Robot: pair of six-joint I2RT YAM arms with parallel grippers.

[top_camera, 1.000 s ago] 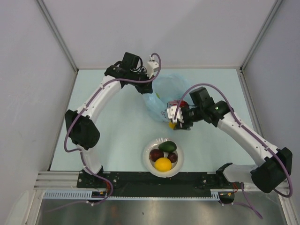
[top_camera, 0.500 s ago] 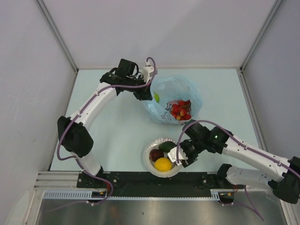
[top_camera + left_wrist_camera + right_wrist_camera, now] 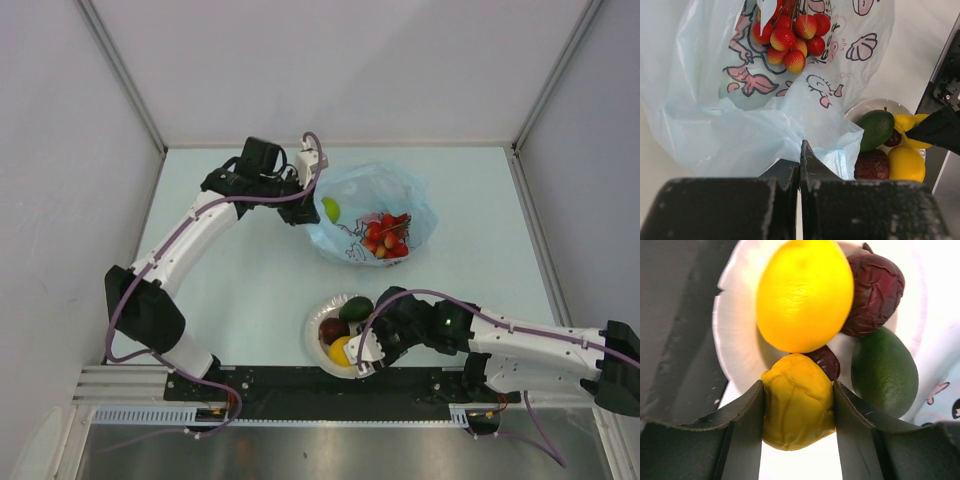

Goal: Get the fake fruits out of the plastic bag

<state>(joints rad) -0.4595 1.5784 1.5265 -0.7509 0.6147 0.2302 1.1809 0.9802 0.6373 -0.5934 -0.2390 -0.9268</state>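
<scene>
One yellow fruit (image 3: 798, 415), clamped in the right tool (image 3: 798, 387), should be released low over the right side of the bowl (image 3: 732, 350) while the left tool (image 3: 800, 150) pinches the plastic bag (image 3: 705, 130).

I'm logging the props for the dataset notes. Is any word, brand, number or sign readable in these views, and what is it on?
No readable text in any view.
plastic bag: only pink-and-dark cartoon drawings, shells and tail-like shapes; no letters.
fake fruits: no label or sticker visible.
bowl: plain white, no marking visible.
</scene>
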